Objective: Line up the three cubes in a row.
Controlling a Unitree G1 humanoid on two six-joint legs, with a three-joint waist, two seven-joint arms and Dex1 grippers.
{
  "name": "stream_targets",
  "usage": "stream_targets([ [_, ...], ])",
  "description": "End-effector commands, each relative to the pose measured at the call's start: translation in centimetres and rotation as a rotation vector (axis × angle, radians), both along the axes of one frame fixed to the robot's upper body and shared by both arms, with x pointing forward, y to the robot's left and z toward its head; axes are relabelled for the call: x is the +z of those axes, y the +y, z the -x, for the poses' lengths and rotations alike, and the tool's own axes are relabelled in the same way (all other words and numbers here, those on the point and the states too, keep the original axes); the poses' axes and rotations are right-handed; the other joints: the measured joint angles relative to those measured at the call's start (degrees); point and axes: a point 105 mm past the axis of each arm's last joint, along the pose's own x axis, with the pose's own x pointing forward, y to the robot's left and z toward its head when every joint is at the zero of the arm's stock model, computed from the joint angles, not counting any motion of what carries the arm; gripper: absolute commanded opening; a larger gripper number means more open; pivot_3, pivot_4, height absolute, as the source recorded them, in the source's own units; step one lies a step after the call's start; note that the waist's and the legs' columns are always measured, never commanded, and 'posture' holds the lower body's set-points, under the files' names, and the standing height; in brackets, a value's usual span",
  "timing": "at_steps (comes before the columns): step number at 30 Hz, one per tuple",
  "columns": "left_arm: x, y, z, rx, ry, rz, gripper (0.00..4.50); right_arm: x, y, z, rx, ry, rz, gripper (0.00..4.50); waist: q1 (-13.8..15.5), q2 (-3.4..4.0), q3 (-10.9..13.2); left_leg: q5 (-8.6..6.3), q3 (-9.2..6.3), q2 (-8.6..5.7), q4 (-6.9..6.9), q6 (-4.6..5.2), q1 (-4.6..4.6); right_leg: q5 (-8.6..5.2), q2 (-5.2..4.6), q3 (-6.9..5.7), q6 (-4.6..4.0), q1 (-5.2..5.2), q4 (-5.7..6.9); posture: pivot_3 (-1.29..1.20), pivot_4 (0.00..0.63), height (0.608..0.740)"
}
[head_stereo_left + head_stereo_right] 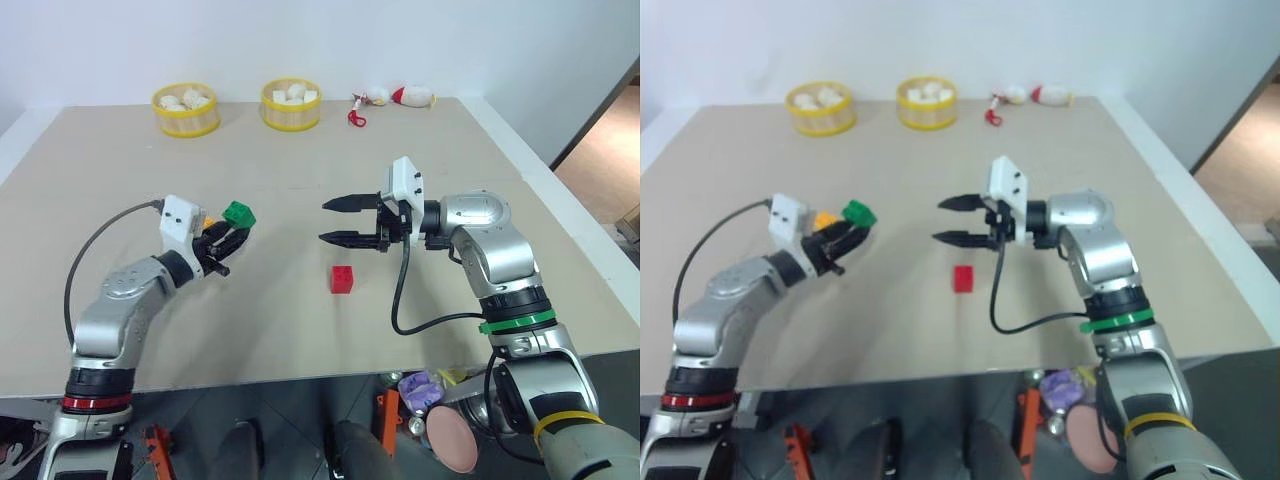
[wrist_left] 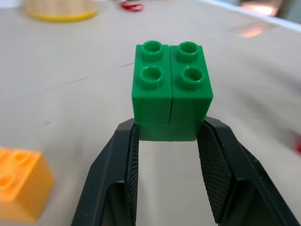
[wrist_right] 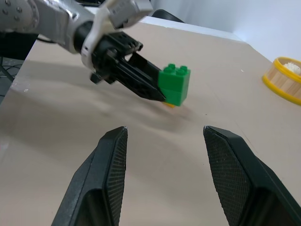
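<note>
My left gripper [image 1: 232,238] is shut on the green cube [image 1: 239,214] and holds it above the table, on the left; its fingers [image 2: 212,174] clamp the cube's lower part [image 2: 171,96]. The yellow-orange cube [image 2: 19,181] lies on the table just behind the left gripper, mostly hidden in the head views [image 1: 209,221]. The red cube [image 1: 342,279] sits on the table at the middle. Above and just beyond it my right gripper [image 1: 336,222] hangs open, pointing left, with nothing between its fingers [image 3: 106,174].
Two yellow round baskets [image 1: 186,123] [image 1: 291,117] with white lumps stand at the table's far edge. Small red-and-white toys [image 1: 400,97] lie at the far right. A black cable [image 1: 405,300] loops under my right arm. The table's front edge [image 1: 300,375] runs close below both arms.
</note>
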Motion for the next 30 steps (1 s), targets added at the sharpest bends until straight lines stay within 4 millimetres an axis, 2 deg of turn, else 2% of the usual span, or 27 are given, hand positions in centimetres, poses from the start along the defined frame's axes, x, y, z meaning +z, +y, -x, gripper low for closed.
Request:
stream_targets([
  [1, 0.3, -1.0, 2.2, -0.208, -0.038, -0.058, 1.25, 1.6, -0.1, 1.0, 0.045, -0.035, 0.0, 2.65, -0.01, 0.0, 0.0, 0.0, 0.0, 0.0, 0.0, 0.0, 0.0, -0.01, 0.0, 0.0, -0.01, 0.0, 0.0, 0.0, 0.15, 0.74],
  [6, -2.1, -1.3, 3.6, -0.406, 0.001, -0.202, 1.25, 1.2, -1.1, 2.2, 0.087, 0.012, 0.042, 2.65, 0.03, 0.0, 0.0, 0.0, 0.02, 0.01, 0.03, 0.0, 0.0, -0.17, -0.02, -0.01, -0.3, -0.01, 0.01, 0.0, 0.15, 0.74],
  [10, -3.8, -1.5, 3.7, -0.505, 0.019, -0.302, 1.25, 1.3, -2.1, 2.3, 0.065, 0.034, 0.047, 2.65, 0.05, 0.0, 0.0, 0.01, 0.05, 0.01, 0.08, 0.01, -0.01, -0.17, -0.04, 0.0, -0.34, -0.01, 0.01, 0.0, 0.15, 0.74],
  [17, -3.5, -3.2, 2.1, -0.596, 0.013, -0.287, 1.25, 1.0, -3.2, 3.3, 0.062, 0.107, 0.04, 2.65, 0.2, 0.0, 0.0, 0.01, 0.06, 0.03, 0.13, 0.02, -0.12, -0.12, 0.0, 0.01, -0.33, -0.14, 0.06, 0.0, 0.15, 0.74],
  [20, -3.5, -3.7, 1.4, -0.622, 0.004, -0.303, 1.25, 0.5, -4.0, 3.8, 0.063, 0.13, 0.055, 2.65, 0.3, 0.0, 0.0, 0.0, 0.06, 0.02, 0.13, 0.04, -0.16, -0.01, 0.01, 0.02, -0.05, -0.17, 0.06, 0.0, 0.15, 0.74],
  [27, -3.8, -4.6, 0.8, -0.695, 0.002, -0.341, 1.25, -1.4, -6.5, 3.4, -0.027, 0.157, 0.104, 2.65, 0.18, 0.0, 0.0, -0.06, 0.05, 0.03, 0.14, 0.14, -0.21, -0.03, 0.1, 0.1, -0.03, -0.25, 0.09, 0.0, 0.15, 0.74],
  [30, -4.1, -4.7, 0.7, -0.707, 0.006, -0.354, 1.25, -1.5, -6.9, 3.0, -0.056, 0.154, 0.098, 2.65, 0.08, 0.0, 0.0, -0.06, 0.05, 0.04, 0.16, 0.15, -0.2, -0.01, 0.12, 0.12, -0.03, -0.26, 0.12, 0.0, 0.15, 0.74],
])
